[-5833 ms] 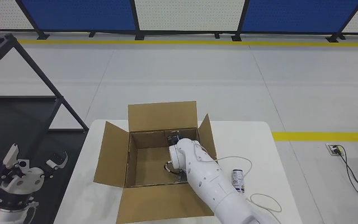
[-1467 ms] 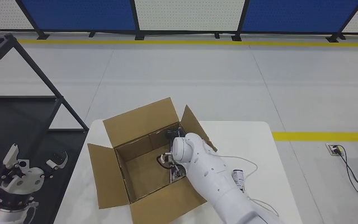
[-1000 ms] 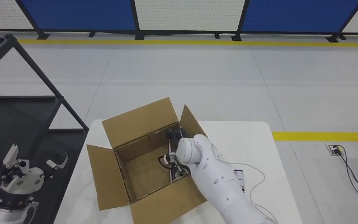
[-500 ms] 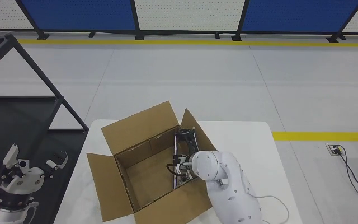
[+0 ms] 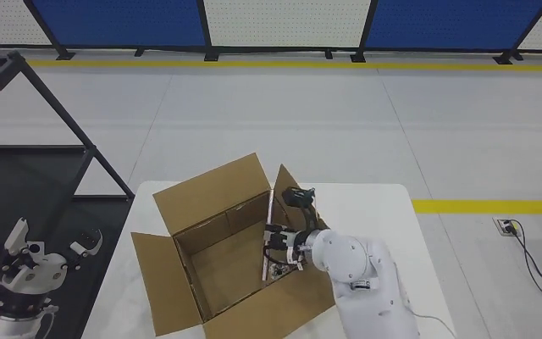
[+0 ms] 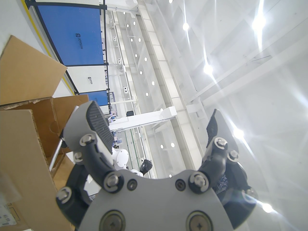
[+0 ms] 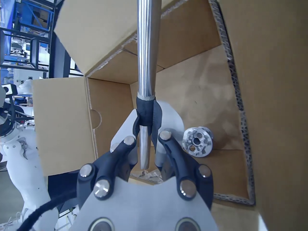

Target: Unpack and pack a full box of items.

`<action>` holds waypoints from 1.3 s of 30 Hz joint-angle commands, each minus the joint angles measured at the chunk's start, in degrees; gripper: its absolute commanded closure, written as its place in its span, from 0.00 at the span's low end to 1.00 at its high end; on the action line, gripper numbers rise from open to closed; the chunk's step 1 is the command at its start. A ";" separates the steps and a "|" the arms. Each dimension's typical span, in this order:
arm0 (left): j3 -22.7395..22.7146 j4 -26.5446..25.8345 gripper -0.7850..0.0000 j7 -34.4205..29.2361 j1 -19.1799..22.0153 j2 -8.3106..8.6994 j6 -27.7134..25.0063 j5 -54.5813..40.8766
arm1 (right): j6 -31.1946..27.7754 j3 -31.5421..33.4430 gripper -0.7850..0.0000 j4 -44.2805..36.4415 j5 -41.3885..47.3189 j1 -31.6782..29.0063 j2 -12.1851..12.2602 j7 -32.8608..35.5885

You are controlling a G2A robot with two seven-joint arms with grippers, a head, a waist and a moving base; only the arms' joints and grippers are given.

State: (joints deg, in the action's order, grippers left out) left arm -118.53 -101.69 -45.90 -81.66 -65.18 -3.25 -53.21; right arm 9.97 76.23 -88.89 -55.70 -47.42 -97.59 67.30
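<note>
So, we see the right arm folded in over the cardboard box (image 5: 216, 230), right tool (image 7: 146, 117) pinched tight on a chrome rod (image 7: 146, 37) by its right wall, long axis pointing toward the far flap. Left tool (image 6: 155, 116) gapes wide.

This looks like an industrial hall set up as a robot test bay; factory or lab, I cannot tell. Blue and white partition panels (image 5: 118, 21) fence a pale grey floor (image 5: 296, 127) marked with yellow lines (image 5: 254, 63). A black metal rack (image 5: 59, 119) stands beside the white surface (image 5: 373, 212). From the left wrist, a high white girdered ceiling (image 6: 240, 102) carries rows of bright lamps (image 6: 258, 23).
</note>
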 commanded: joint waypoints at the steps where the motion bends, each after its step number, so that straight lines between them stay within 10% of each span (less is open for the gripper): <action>1: 0.00 0.00 0.00 0.00 0.00 0.00 0.00 0.00 | 0.05 -0.05 1.00 -0.24 -0.06 -0.02 -0.02 -0.03; 39: 0.00 0.00 0.00 0.00 0.00 0.00 0.00 0.00 | -8.24 4.35 1.00 -19.03 17.83 -7.38 2.00 4.75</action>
State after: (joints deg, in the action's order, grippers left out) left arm -118.53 -101.69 -45.90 -81.66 -65.18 -3.25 -53.21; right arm 1.74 80.58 -107.90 -37.88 -54.80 -95.59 72.05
